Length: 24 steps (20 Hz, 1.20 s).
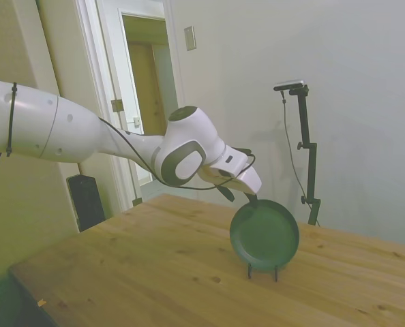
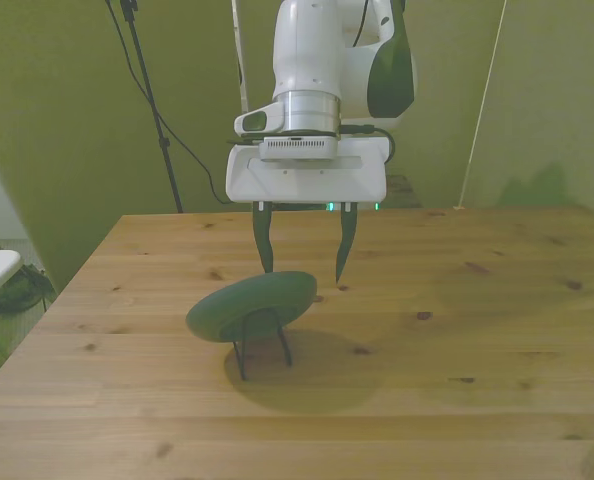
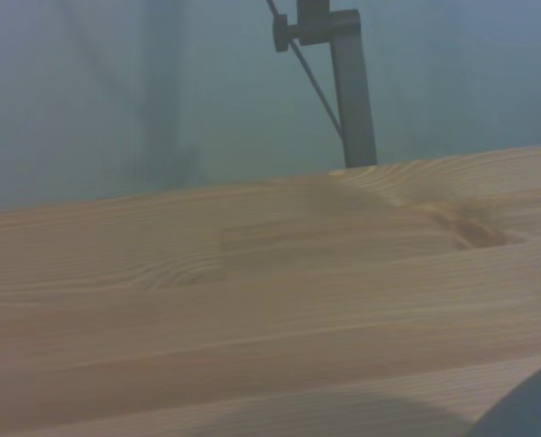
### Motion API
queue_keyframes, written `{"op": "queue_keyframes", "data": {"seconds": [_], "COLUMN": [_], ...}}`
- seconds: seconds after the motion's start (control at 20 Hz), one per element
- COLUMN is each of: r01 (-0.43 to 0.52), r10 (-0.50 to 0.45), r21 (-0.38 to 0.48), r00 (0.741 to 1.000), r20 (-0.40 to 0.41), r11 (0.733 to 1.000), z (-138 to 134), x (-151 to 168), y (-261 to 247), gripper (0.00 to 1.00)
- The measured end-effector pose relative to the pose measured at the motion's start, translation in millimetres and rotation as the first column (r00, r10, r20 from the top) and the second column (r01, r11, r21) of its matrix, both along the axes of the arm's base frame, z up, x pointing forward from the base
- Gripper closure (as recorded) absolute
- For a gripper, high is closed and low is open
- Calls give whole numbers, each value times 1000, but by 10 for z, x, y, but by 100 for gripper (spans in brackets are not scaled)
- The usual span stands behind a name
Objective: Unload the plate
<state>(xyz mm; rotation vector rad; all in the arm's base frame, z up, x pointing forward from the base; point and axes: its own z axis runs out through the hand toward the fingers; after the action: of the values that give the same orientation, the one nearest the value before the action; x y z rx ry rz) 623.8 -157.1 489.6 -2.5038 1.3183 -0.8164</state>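
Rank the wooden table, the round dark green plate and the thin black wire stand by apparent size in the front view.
1. Wooden table, largest.
2. Round dark green plate.
3. Thin black wire stand, smallest, though the plate partly hides it.

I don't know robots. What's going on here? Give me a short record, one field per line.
Table: wooden
Plate: dark green plate, propped on edge
Holder: thin black wire stand under the plate
Gripper: gripper open, fingers pointing down just behind the plate's top edge
Contact: none visible; fingers not closed on the rim
Wrist view: mostly bare wood, with the wall and a dark pole at the top and a blurred dark edge in one corner
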Motion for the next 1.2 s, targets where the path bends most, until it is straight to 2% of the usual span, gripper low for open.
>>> {"op": "queue_keyframes", "data": {"seconds": [0.8, 1.2], "r01": [14, 8], "r10": [-14, -7], "r21": [16, 17], "r00": [999, 999], "r20": [-40, -42], "r11": [1000, 1000], "z": [-279, -293], "x": [48, 67], "y": [-54, -21], "gripper": [100, 100]}}
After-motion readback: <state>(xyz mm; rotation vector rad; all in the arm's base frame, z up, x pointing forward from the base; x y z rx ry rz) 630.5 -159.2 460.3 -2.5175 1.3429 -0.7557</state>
